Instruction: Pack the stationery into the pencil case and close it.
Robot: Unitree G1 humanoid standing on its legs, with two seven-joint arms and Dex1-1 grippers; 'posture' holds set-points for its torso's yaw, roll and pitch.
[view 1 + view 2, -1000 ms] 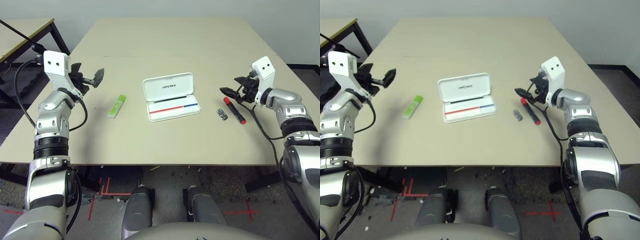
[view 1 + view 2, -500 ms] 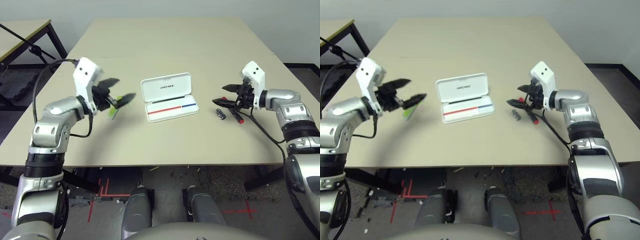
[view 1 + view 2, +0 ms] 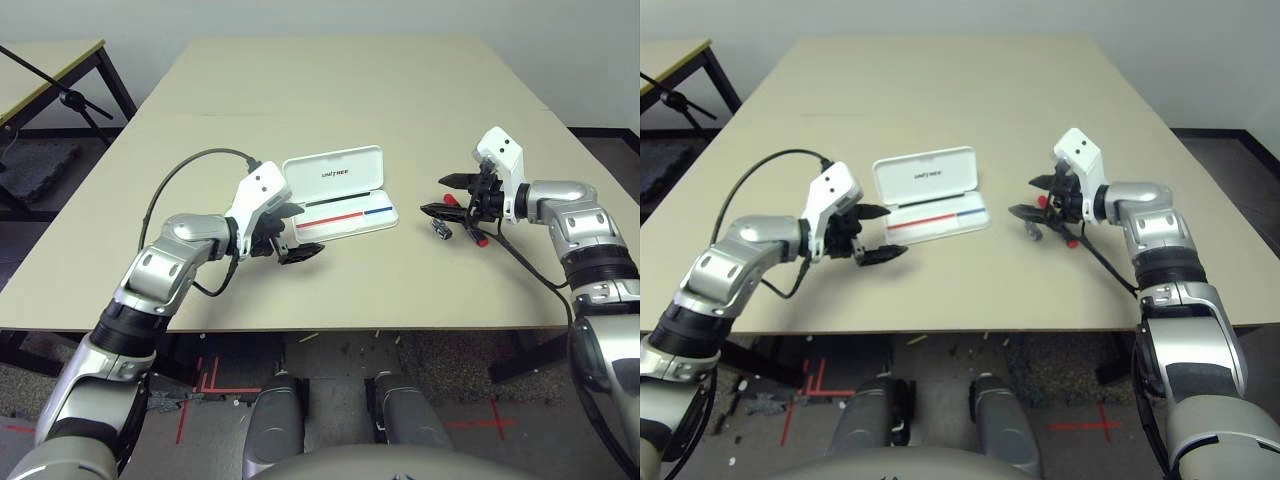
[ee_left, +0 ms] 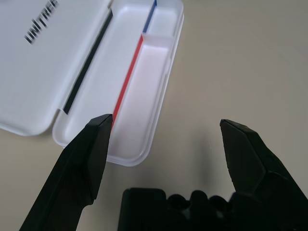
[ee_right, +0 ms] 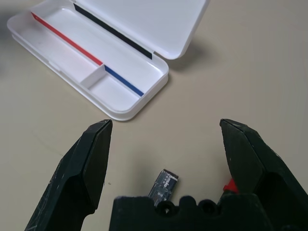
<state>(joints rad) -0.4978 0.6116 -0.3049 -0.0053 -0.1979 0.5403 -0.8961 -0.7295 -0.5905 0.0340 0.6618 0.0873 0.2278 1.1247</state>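
Reading "UNITREE" on open pencil case (image 3: 340, 190) lid

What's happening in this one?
A humanoid robot is packing stationery. The white pencil case lies open mid-table, its tray empty. The left gripper hangs open beside the case's left end, holding nothing. The right gripper is open over the small dark block and red-capped marker, which both lie on the table right of the case. Nothing is packed yet.

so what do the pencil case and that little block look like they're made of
Pencil case: looks like hard white plastic, smooth and slightly glossy, with thin moulded walls and rounded corners.
Block: probably a rubber eraser, in a dark wrapper with white printing, though it is small and partly hidden.
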